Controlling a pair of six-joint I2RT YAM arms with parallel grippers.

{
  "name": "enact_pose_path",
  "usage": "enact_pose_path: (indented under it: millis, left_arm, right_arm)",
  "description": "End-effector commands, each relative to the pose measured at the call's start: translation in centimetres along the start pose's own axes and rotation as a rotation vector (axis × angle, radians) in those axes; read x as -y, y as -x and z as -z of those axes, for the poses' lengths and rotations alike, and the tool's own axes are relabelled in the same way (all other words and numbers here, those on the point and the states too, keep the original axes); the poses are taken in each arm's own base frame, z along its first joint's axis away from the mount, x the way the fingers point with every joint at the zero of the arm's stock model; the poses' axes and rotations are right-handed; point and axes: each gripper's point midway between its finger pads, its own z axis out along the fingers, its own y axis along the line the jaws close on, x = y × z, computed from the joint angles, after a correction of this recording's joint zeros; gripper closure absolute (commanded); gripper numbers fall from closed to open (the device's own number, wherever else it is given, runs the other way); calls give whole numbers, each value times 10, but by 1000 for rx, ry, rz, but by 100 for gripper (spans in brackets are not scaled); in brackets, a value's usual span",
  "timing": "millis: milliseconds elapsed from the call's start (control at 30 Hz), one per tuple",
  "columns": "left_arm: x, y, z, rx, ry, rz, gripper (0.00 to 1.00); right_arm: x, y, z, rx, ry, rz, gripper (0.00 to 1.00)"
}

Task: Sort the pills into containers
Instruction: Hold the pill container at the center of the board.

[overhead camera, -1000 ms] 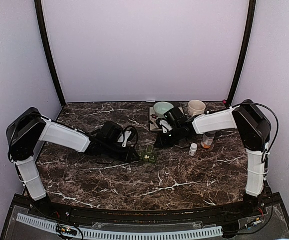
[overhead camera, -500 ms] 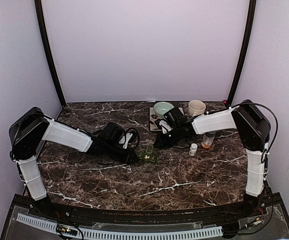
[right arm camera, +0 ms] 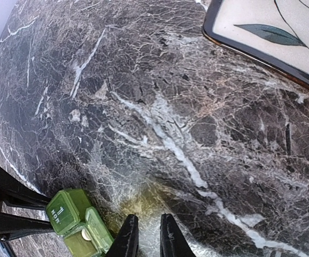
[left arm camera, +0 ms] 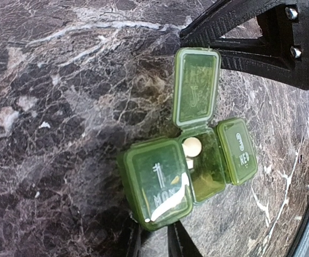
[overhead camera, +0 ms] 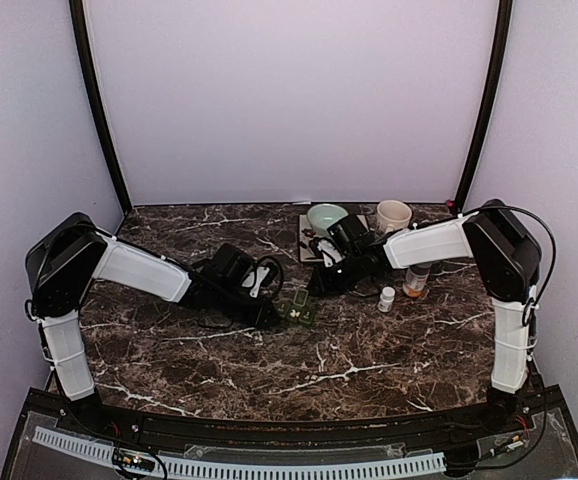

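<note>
The containers are a small dark green pill box (overhead camera: 296, 312) on the marble table, mid-way between the arms. In the left wrist view the pill box (left arm camera: 157, 182) has its MON and WED lids down and the middle lid standing up. Pale round pills (left arm camera: 192, 147) lie in that uncovered compartment. My left gripper (left arm camera: 154, 242) has its jaws drawn in on the box's near edge below the MON lid; seen from above, the left gripper (overhead camera: 272, 315) touches the box's left side. My right gripper (right arm camera: 148, 219) hovers just right of the pill box (right arm camera: 69, 211), its jaws almost together with nothing showing between them.
A patterned plate (right arm camera: 272, 32) lies behind the right gripper (overhead camera: 319, 287), with a pale green bowl (overhead camera: 326, 215) on it. A cream cup (overhead camera: 393, 214) stands at the back. An amber bottle (overhead camera: 416, 280) and a small white bottle (overhead camera: 387, 297) sit to the right.
My left arm has reached further right to the pill box and its jaws have narrowed onto the box's edge. The right arm has stayed where it was.
</note>
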Motion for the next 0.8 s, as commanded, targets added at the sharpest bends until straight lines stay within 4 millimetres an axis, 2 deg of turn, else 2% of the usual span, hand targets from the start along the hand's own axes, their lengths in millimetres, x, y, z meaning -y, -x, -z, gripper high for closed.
enact_pose_path:
  millis: [0,767]
  left_arm:
    - [-1,0,-1,-22,5,-13,81]
    - [-3,6,-2,-13,20,-16,80]
  right_arm:
    - [-10,5,-3,17,34,38,84]
    - [-22,-8,9,17,52,67,84]
